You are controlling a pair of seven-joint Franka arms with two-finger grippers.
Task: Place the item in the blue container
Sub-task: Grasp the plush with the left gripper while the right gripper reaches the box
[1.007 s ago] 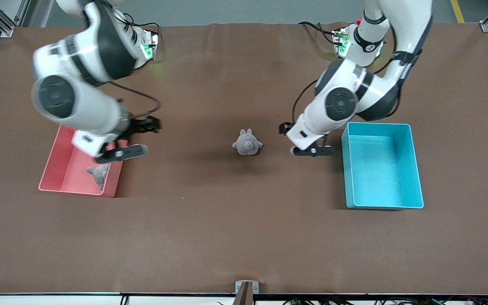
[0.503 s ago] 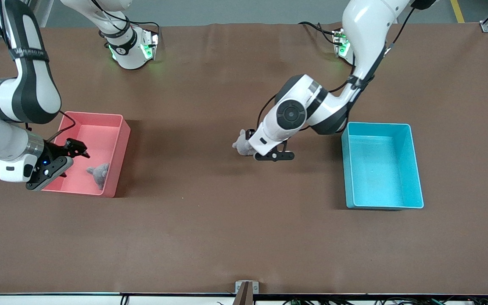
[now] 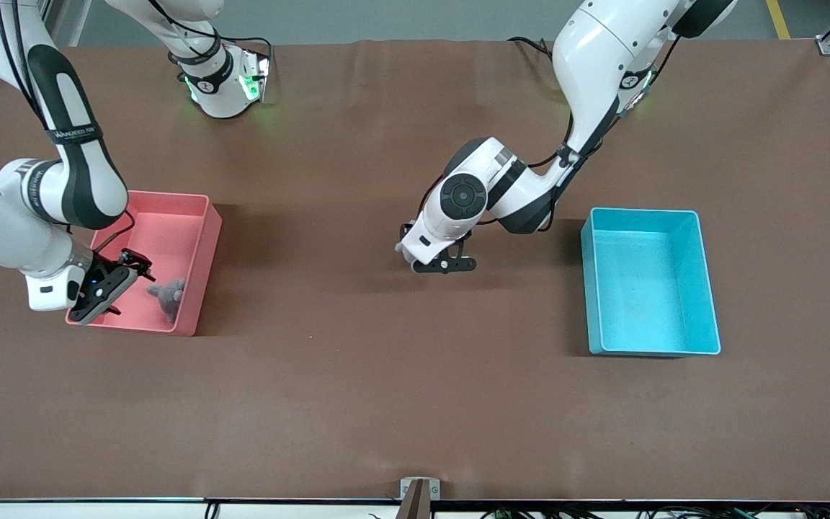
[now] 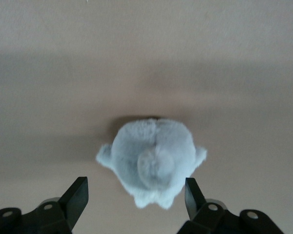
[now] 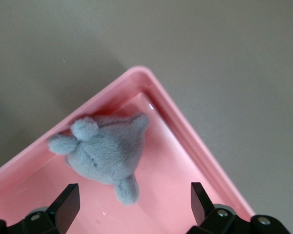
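Observation:
The item, a small grey plush toy [image 4: 154,161], sits on the brown table about midway between the two bins. My left gripper [image 4: 136,191] hangs low over it, open, with one finger on each side and a gap to the plush on both. From the front, the left gripper [image 3: 426,258] covers the toy. The blue container [image 3: 645,288] stands empty toward the left arm's end of the table. My right gripper [image 3: 109,285] is open over the pink bin.
The pink bin [image 3: 170,198] stands toward the right arm's end and holds a second grey plush [image 3: 168,295] in the corner nearer the front camera. In the right wrist view, that plush [image 5: 105,151] lies against the pink bin's wall [image 5: 195,146].
My left arm has swung from beside the blue container to over the plush and come down above it. My right arm has moved out to the pink bin's corner nearer the camera.

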